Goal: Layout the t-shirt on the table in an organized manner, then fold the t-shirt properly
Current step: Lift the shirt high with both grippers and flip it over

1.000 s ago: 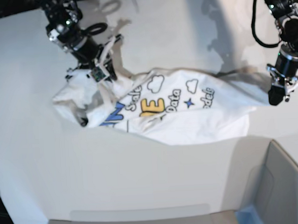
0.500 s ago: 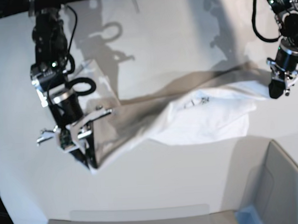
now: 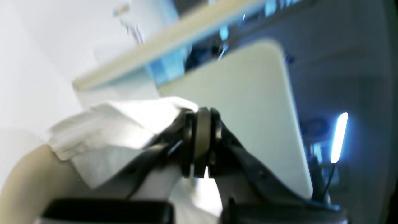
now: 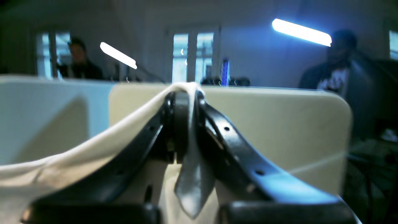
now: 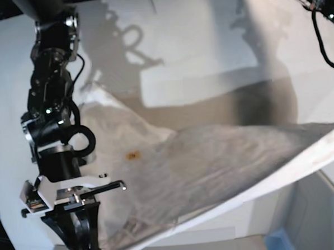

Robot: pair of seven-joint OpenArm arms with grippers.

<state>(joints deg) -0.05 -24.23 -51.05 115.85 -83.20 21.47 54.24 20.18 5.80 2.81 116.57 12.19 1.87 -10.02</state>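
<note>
A: T-shirt [image 3: 124, 124] first, left wrist view. What do you see?

B: White cloth bunched at centre left, pinched in the left tool [image 3: 200, 140], whose jaws are narrow and clamped on the fabric. The bench [image 3: 242, 109] fills the middle, blurred.

A: Right wrist view?

B: Same story. The right tool [image 4: 185, 124] is shut tight on a fold at the middle of the frame, cloth draping off to the lower left.

A: And the base view?

B: A second ago the shirt lay crumpled, print up. Now it hangs stretched across the lower half, print hidden, only a small orange label [image 5: 133, 155] showing. I judge it a spreading lift before laying flat.

A: Arm poses?

B: Right arm hangs at lower left, tool down. Left arm is mostly out of frame, upper right.
</note>
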